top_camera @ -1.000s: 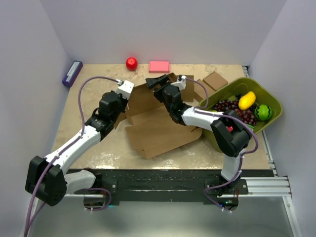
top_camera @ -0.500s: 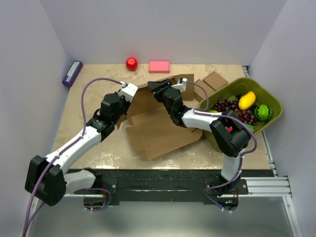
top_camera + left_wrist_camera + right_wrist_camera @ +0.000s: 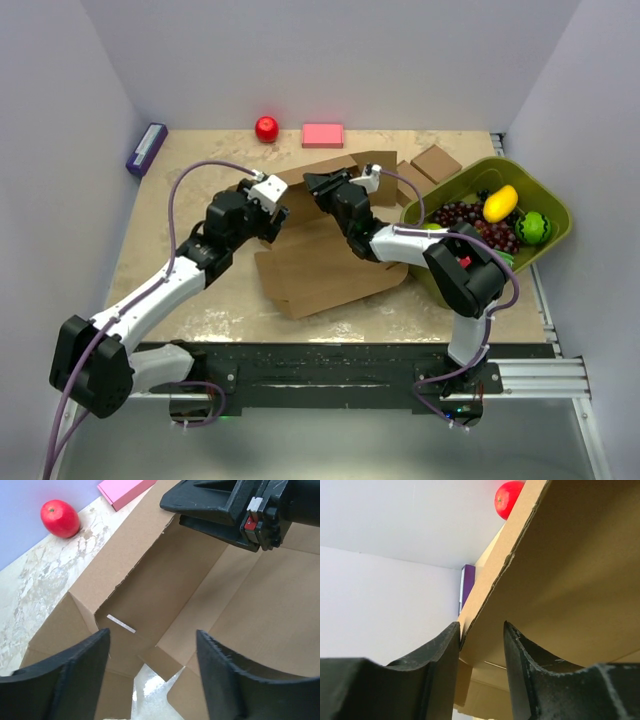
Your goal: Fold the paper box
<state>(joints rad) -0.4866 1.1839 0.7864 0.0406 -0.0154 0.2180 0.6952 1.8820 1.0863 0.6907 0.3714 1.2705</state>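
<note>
Currently the left arm stretches forward over the paper box (image 3: 330, 270), which lies mid-surface (image 3: 190, 300). The left gripper (image 3: 150, 645) has its fingers spread wide and empty above the box's inside. The right arm bends leftward, and the right gripper (image 3: 316, 186) fingers straddle the box's raised far flap.

Along the far wall we see a red round fruit (image 3: 266, 128), a pink rectangular block (image 3: 322, 135) and a purple oblong box (image 3: 146, 148). At right, 2 small brown closed boxes (image 3: 436, 163) lie near a green plastic bin (image 3: 556, 212) holding dark grapes (image 3: 470, 218), a yellow fruit (image 3: 500, 203) and a green ball (image 3: 533, 227).
</note>
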